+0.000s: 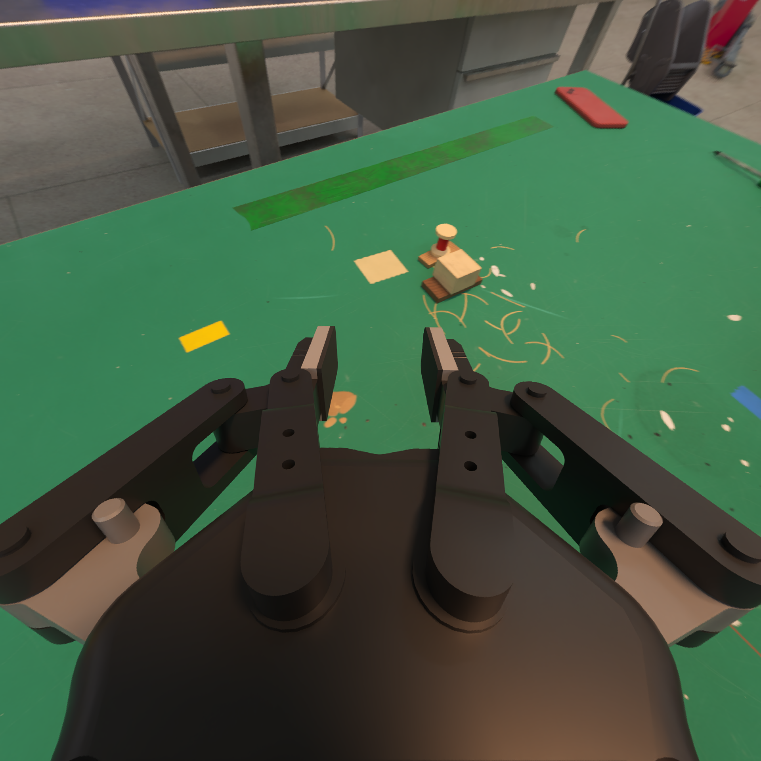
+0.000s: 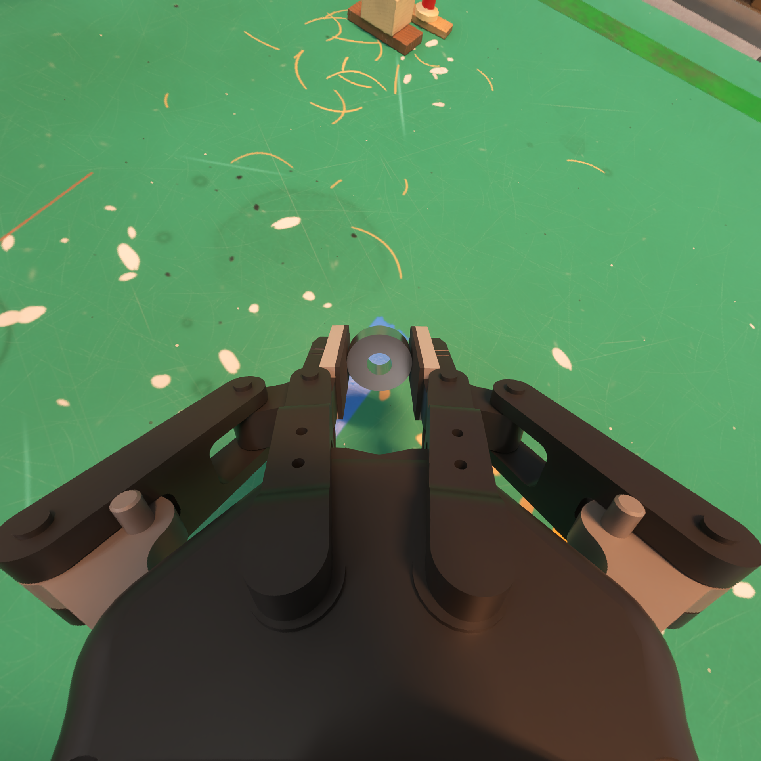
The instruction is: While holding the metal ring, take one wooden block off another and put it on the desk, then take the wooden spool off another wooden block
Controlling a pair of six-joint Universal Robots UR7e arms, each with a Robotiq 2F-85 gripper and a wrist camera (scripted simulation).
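Observation:
My right gripper (image 2: pixel 379 362) is shut on the grey metal ring (image 2: pixel 364 370) and holds it above the green desk (image 2: pixel 535 255). My left gripper (image 1: pixel 379 354) is open and empty above the desk, short of the blocks. A pale wooden cube (image 1: pixel 456 271) sits on a flat dark brown block (image 1: pixel 434 289). Behind it a wooden spool (image 1: pixel 443 239) with a red core stands upright on a flat lighter brown block (image 1: pixel 426 259). The same stack shows at the top edge of the right wrist view: cube (image 2: pixel 389 14), dark block (image 2: pixel 405 41), spool (image 2: pixel 427 10), light block (image 2: pixel 442 26).
A red phone-like slab (image 1: pixel 591 107) lies at the desk's far right. A dark green tape strip (image 1: pixel 391 171), a beige patch (image 1: pixel 381 266), a yellow patch (image 1: pixel 204 336) and a blue patch (image 1: pixel 747 400) mark the desk. A metal workbench (image 1: pixel 247 107) stands beyond the far edge.

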